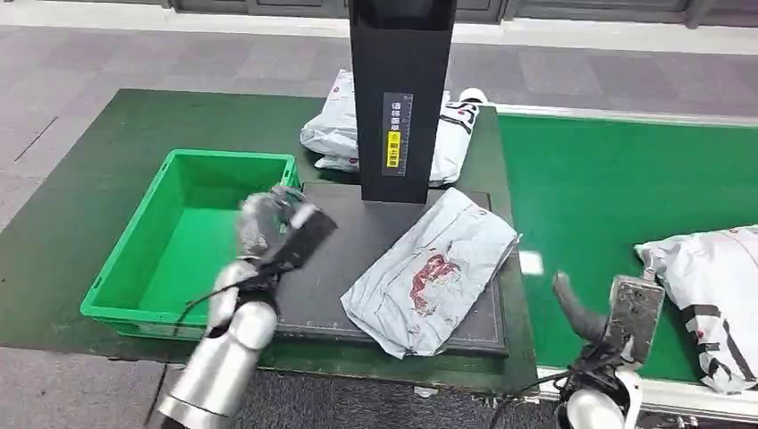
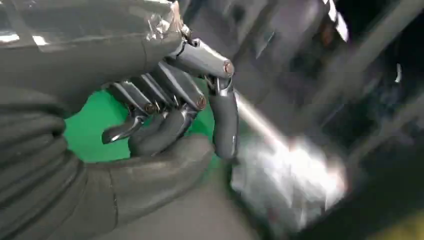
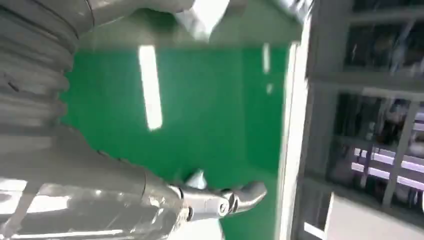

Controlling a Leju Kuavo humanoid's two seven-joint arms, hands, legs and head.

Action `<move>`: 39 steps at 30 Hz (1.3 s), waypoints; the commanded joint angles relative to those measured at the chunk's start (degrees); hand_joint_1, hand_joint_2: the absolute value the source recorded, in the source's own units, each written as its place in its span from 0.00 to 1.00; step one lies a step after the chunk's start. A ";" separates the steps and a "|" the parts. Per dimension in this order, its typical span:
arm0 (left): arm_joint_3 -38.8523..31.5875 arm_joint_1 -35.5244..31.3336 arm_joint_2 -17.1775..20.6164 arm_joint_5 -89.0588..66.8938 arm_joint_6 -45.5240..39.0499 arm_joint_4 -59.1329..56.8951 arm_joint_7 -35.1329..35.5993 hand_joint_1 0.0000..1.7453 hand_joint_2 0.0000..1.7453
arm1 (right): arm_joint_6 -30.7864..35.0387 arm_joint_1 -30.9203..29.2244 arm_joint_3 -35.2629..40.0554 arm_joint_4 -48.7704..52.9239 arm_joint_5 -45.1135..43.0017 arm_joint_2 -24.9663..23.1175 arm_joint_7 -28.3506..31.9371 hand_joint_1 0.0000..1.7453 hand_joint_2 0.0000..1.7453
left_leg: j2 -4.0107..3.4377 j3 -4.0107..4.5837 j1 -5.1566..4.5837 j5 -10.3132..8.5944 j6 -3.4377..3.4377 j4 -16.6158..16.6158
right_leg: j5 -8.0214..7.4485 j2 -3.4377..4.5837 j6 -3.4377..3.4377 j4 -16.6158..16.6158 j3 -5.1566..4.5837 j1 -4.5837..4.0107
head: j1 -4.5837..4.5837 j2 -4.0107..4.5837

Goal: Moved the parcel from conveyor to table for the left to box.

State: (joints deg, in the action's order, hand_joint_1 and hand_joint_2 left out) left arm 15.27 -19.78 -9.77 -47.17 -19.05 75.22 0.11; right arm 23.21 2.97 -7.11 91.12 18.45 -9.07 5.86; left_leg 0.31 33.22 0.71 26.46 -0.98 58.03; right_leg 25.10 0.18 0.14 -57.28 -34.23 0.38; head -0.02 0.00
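A grey parcel with red print (image 1: 433, 273) lies flat on the black platform (image 1: 331, 268) in front of the black post. My left hand (image 1: 277, 223) hovers over the platform's left edge beside the green bin (image 1: 125, 259), a short way left of the parcel. In the left wrist view its fingers (image 2: 165, 125) are curled in toward the thumb with nothing in them. My right hand (image 1: 612, 313) hangs over the near edge of the green conveyor (image 1: 608, 188), right of the parcel, holding nothing, thumb spread. The right wrist view shows an outstretched finger (image 3: 225, 200) above the belt (image 3: 210, 100).
A second white parcel (image 1: 715, 295) lies on the conveyor at the far right. More parcels (image 1: 451, 134) are piled behind the post (image 1: 400, 98). The green bin holds nothing. The platform sits on a dark green table (image 1: 116, 134).
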 commanded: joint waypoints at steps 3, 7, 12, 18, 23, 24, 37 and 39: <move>-1.89 3.04 1.82 -0.54 -1.82 7.32 -1.82 1.00 1.00 | 2.33 -3.46 -3.99 -11.23 2.72 -0.84 -1.91 0.00 1.00 | -0.12 -0.16 -0.02 0.01 0.05 -0.14 | 0.00 0.09 -0.02 0.12 0.11 0.00 | -0.02 -0.02; -1.89 3.04 1.82 -0.54 -1.82 7.32 -1.82 1.00 1.00 | 2.33 -3.46 -3.99 -11.23 2.72 -0.84 -1.91 0.00 1.00 | -0.09 -0.14 -0.05 -0.03 0.05 -0.17 | 0.00 0.05 -0.02 0.11 0.08 0.03 | 0.00 0.00; -1.89 3.04 1.82 -0.54 -1.82 7.32 -1.82 1.00 1.00 | 2.33 -3.46 -3.99 -11.23 2.72 -0.84 -1.91 0.00 1.00 | -0.04 -0.05 -0.02 -0.01 0.03 -0.07 | 0.03 0.02 -0.02 0.03 0.02 0.01 | 0.00 0.00; -1.89 3.04 1.82 -0.54 -1.82 7.32 -1.82 1.00 1.00 | 2.33 -3.46 -3.99 -11.23 2.72 -0.84 -1.91 0.00 1.00 | -0.05 -0.09 -0.05 -0.01 0.03 -0.10 | 0.03 0.03 -0.02 0.03 0.03 0.04 | 0.00 -0.02; -1.89 3.04 1.82 -0.54 -1.82 7.32 -1.82 1.00 1.00 | 2.33 -3.46 -3.99 -11.23 2.72 -0.84 -1.91 0.00 1.00 | -0.07 -0.10 -0.03 -0.02 0.04 -0.12 | 0.01 0.05 -0.03 0.08 0.05 0.02 | 0.00 0.00; -1.89 3.04 1.82 -0.54 -1.82 7.32 -1.82 1.00 1.00 | 2.33 -3.46 -3.99 -11.23 2.72 -0.84 -1.91 0.00 1.00 | -0.05 -0.07 -0.05 -0.02 0.03 -0.09 | 0.03 0.03 -0.03 0.03 0.01 0.03 | 0.00 0.00; -1.58 2.58 2.04 -0.25 -2.43 7.61 -1.67 1.00 1.00 | 3.12 -3.44 -3.84 -11.51 2.99 -0.66 -1.99 0.00 1.00 | -0.05 -0.07 -0.03 -0.02 0.03 -0.10 | 0.02 0.02 -0.03 0.06 0.03 0.02 | 0.00 0.00; -1.58 2.58 2.04 -0.25 -2.43 7.61 -1.67 1.00 1.00 | 3.12 -3.44 -3.84 -11.51 2.99 -0.66 -1.99 0.00 1.00 | -0.05 -0.07 -0.03 -0.02 0.03 -0.10 | 0.02 0.02 -0.03 0.06 0.03 0.02 | 0.00 0.00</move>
State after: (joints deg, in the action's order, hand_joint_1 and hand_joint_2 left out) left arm 14.32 -15.91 -9.29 -47.78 -21.25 84.67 -1.92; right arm 26.14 1.65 -8.90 83.78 21.48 -9.18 4.07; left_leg 0.35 33.28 0.71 26.45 -0.97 58.03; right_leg 25.13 0.15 0.12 -57.30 -34.30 0.38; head -0.02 0.00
